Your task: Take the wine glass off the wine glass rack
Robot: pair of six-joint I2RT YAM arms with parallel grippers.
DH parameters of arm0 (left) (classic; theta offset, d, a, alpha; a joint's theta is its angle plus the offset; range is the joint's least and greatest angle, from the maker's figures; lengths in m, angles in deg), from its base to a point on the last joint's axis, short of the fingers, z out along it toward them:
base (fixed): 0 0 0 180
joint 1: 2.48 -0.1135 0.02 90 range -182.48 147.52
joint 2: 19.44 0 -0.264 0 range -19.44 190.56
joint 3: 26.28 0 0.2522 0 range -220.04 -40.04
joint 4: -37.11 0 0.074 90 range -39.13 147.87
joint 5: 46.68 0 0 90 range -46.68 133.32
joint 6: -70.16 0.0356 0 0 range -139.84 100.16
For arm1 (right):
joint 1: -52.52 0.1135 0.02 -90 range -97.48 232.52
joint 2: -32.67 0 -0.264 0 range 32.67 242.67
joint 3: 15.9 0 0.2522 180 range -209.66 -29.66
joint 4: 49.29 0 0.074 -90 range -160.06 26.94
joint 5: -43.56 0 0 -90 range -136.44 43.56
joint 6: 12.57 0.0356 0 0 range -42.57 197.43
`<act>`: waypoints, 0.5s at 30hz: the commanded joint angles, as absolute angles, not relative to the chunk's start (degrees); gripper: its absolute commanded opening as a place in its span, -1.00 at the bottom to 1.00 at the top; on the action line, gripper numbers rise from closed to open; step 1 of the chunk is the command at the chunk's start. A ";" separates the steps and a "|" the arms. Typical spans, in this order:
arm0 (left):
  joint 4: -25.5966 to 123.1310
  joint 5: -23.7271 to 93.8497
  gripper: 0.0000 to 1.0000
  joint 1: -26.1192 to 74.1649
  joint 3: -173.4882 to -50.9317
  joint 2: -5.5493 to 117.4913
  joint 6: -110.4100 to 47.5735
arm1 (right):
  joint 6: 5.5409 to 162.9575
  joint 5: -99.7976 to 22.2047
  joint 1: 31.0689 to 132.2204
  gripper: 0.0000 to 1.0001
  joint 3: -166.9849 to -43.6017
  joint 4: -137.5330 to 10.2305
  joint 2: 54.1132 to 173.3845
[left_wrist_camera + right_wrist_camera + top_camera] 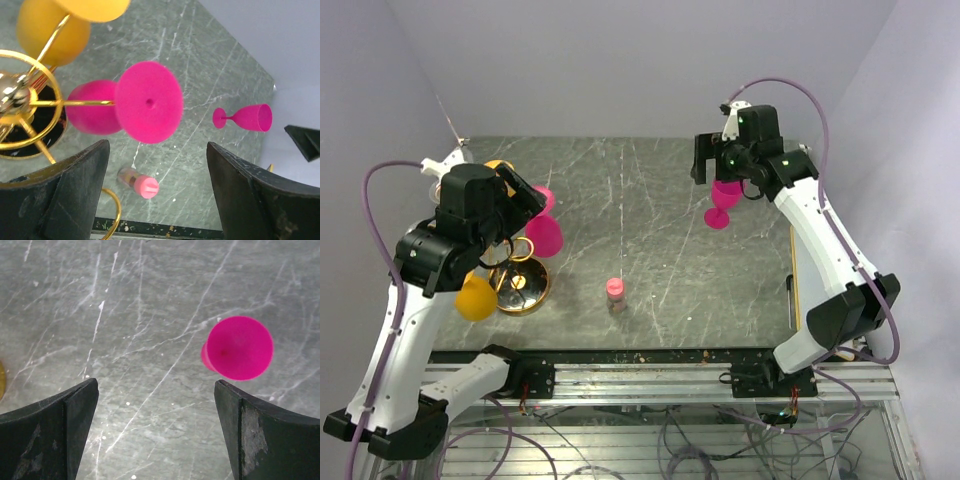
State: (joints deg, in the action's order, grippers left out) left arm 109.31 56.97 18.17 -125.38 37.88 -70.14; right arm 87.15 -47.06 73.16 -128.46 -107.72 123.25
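A pink wine glass (149,102) hangs foot-outward on the gold wire wine glass rack (30,102), just ahead of the left gripper (156,150), jaws apart. Well right of the rack, the right gripper (155,385), spread wide, hovers above a second pink glass (239,347) on the surface (125,315).

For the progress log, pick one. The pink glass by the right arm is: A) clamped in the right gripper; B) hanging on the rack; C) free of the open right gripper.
C: the right wrist view shows the pink glass clear of the right gripper, whose fingers stand wide apart and empty.
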 commanded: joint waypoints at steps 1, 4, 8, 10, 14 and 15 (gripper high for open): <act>111.41 62.45 0.73 18.09 -121.84 34.71 -81.01 | 88.62 -43.74 73.96 0.98 -123.68 -102.40 120.46; 110.89 63.16 0.57 18.08 -121.12 34.48 -84.46 | 88.30 -43.98 73.96 0.98 -121.34 -100.67 119.20; 112.04 64.27 0.39 18.09 -122.74 36.80 -86.76 | 87.82 -44.41 74.03 0.97 -121.02 -100.80 119.05; 112.13 63.78 0.37 18.09 -123.61 38.50 -87.08 | 87.72 -44.82 74.05 0.97 -119.62 -100.52 118.19; 115.05 65.04 0.34 18.09 -126.23 41.86 -88.79 | 87.18 -46.42 74.05 0.97 -116.86 -99.76 116.55; 115.52 65.37 0.33 18.09 -126.91 42.72 -88.97 | 86.93 -46.81 74.00 0.97 -116.69 -99.95 116.44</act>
State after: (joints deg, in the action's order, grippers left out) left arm 112.65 62.39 18.17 -123.48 40.40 -86.27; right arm 87.85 -44.92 73.75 -118.17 -101.62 118.73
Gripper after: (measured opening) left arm 0.676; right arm 0.988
